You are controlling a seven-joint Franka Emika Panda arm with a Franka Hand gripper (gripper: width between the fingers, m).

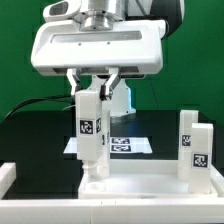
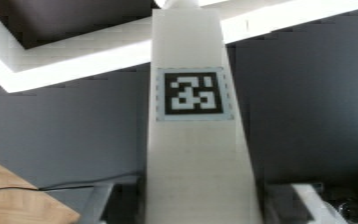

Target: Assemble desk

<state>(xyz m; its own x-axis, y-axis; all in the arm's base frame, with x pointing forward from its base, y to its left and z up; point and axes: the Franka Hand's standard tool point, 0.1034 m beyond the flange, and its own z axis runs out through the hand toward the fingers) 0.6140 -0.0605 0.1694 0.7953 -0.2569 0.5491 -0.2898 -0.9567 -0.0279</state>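
My gripper [image 1: 97, 93] is shut on a white block leg [image 1: 91, 125] with a black-and-white tag and holds it upright. The leg's lower end hangs just above the white desk panel [image 1: 140, 187] at the corner on the exterior view's left. It does not yet sit in the socket. Two more tagged legs [image 1: 196, 146] stand upright on the panel at the exterior view's right. In the wrist view the held leg [image 2: 197, 130] runs down the middle between my fingers [image 2: 311, 200], and the gripper [image 2: 197, 206] is closed on it. The panel's white edge [image 2: 51, 66] shows past the leg's far end.
The marker board [image 1: 128, 146] lies on the black table behind the panel. A green backdrop stands at the back. A black cable [image 1: 30, 103] runs across the table at the exterior view's left. A white raised block [image 1: 8, 176] sits at the panel's left end.
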